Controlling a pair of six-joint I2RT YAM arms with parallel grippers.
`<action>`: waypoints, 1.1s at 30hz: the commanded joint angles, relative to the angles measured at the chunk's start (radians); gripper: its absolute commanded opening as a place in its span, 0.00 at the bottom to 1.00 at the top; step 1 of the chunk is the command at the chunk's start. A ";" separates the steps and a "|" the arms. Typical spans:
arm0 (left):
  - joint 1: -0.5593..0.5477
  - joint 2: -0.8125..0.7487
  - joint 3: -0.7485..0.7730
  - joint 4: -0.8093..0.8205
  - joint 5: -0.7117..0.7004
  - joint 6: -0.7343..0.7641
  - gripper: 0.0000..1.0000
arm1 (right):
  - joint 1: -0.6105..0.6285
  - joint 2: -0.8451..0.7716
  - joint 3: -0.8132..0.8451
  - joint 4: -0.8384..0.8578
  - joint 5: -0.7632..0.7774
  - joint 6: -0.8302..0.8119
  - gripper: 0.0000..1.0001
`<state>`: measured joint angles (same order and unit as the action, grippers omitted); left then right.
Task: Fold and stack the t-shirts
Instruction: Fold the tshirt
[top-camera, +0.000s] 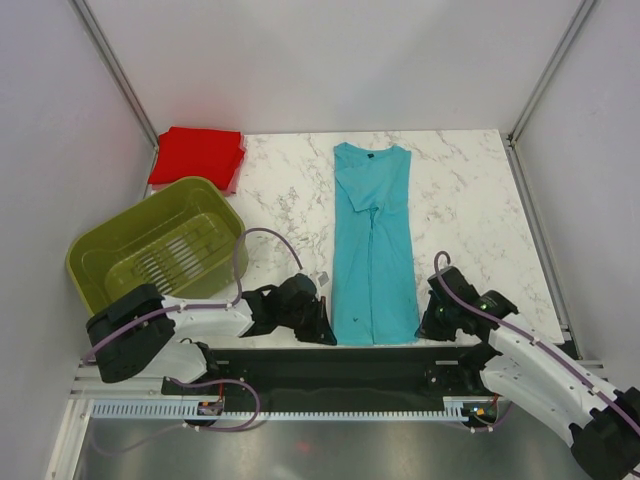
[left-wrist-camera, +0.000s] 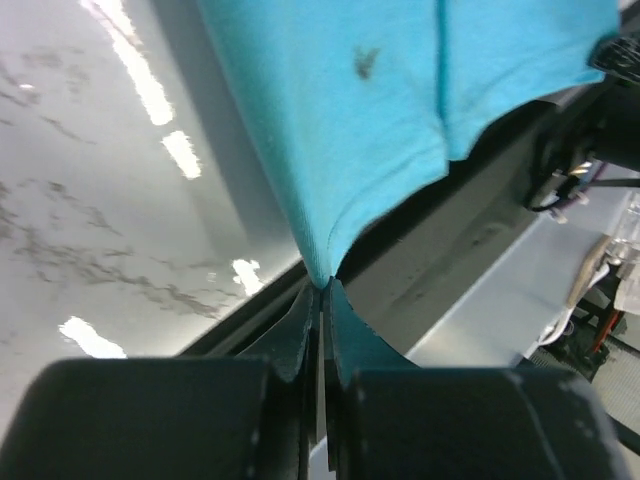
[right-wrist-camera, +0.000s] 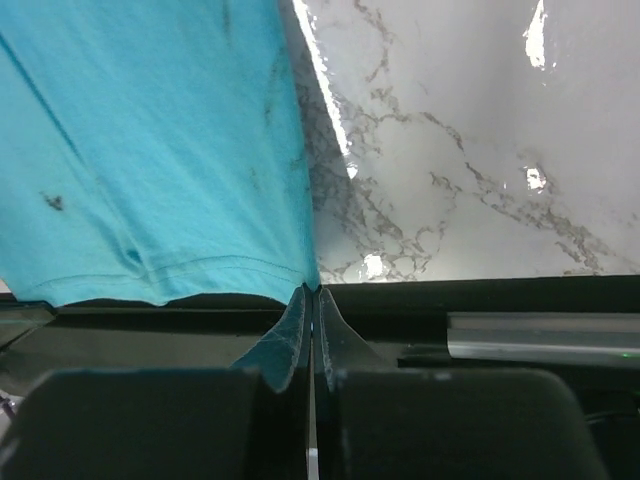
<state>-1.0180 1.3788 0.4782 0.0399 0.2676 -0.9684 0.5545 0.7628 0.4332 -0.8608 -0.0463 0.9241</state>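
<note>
Currently I have the left tool (left-wrist-camera: 322, 290) and right tool (right-wrist-camera: 312, 292) each clenched on a lower hem corner of the turquoise t-shirt (top-camera: 372, 240), lying centre-frame on the table (top-camera: 470, 200); cloth looks light, limp, so corners suit lifting.

1 turquoise t-shirt (top-camera: 373, 250), 1 red t-shirt (top-camera: 197, 156), 1 basket (top-camera: 105, 262).
</note>
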 joint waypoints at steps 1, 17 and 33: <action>-0.028 -0.079 0.043 0.014 -0.013 -0.059 0.02 | 0.008 -0.026 0.075 -0.072 0.029 0.007 0.00; 0.018 -0.049 0.122 0.006 -0.013 -0.059 0.02 | 0.009 0.053 0.222 -0.081 0.174 -0.122 0.00; 0.341 0.251 0.440 -0.101 0.194 0.141 0.02 | -0.073 0.622 0.619 0.198 0.276 -0.392 0.00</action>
<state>-0.7177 1.5814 0.8291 -0.0566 0.3878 -0.9146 0.5133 1.3041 0.9329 -0.7536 0.1852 0.6128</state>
